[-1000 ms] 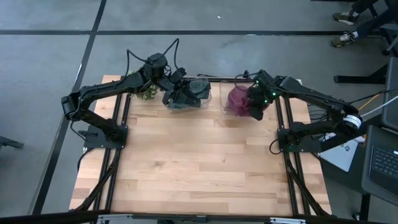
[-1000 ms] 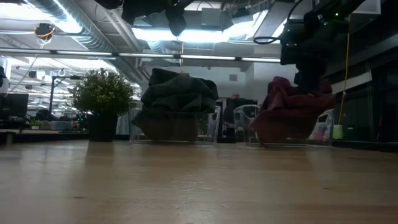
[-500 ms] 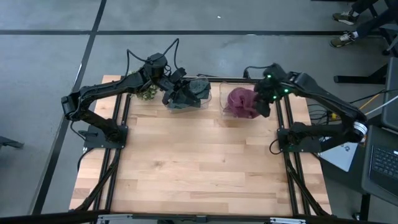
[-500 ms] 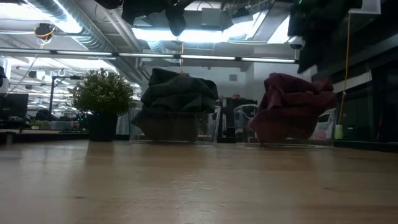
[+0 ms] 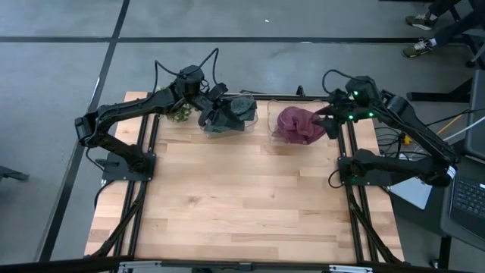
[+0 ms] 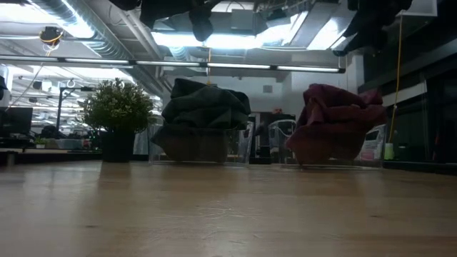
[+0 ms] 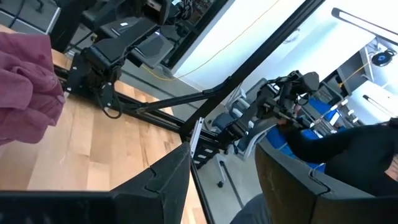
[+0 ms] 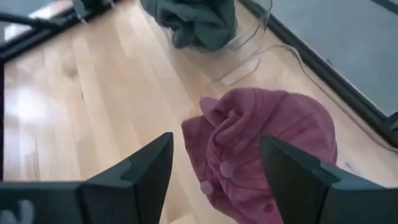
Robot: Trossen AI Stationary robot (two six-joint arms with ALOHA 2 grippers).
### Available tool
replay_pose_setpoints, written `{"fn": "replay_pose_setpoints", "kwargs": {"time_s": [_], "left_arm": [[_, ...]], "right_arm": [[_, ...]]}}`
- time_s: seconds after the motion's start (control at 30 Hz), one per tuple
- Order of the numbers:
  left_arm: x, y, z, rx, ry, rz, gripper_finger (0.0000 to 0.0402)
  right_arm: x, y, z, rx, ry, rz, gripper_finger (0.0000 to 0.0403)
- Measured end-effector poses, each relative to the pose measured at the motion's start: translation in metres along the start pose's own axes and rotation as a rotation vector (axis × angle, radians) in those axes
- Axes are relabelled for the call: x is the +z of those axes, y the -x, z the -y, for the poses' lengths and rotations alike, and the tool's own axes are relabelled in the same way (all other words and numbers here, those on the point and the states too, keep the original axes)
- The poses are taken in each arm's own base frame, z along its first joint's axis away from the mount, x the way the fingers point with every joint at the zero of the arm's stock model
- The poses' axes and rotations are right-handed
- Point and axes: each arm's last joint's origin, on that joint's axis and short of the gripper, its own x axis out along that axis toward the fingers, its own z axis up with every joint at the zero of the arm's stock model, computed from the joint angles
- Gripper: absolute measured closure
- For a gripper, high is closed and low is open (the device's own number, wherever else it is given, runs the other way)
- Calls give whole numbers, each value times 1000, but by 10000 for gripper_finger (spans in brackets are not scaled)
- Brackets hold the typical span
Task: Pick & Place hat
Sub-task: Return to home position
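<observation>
Caps sorted by colour on the worktop (image 5: 242, 197).
Right claw (image 5: 329, 121), apart and empty, beside red caps (image 5: 295, 125); left claw (image 5: 214, 115), apart, over gray caps (image 5: 241, 106).

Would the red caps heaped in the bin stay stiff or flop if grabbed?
Probably flop: the red caps lie crumpled. Likely light, being cloth. Heaped above the bin rim, the top one might slide. The open right pincer hangs near them.

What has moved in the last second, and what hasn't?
The right claw has lifted off the red caps, open and empty. The red caps stayed heaped where they were. The left claw has not moved from over the gray caps.
</observation>
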Motion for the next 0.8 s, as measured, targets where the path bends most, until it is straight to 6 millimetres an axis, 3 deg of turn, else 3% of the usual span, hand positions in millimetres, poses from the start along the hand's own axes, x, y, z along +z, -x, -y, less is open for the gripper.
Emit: {"fn": "replay_pose_setpoints", "kwargs": {"time_s": [0.2,0.33,0.53,0.8], "left_arm": [[1,0,0,16,-26,14,226],[2,-1,2,102,-115,70,226],[1,-2,14,182,-213,106,226],[-10,18,43,433,-299,100,226]], "right_arm": [[-4,3,-6,172,17,22,166],[-27,3,-7,209,15,80,166],[-56,-2,-6,266,39,341,166],[-102,-25,0,339,69,566,166]]}}
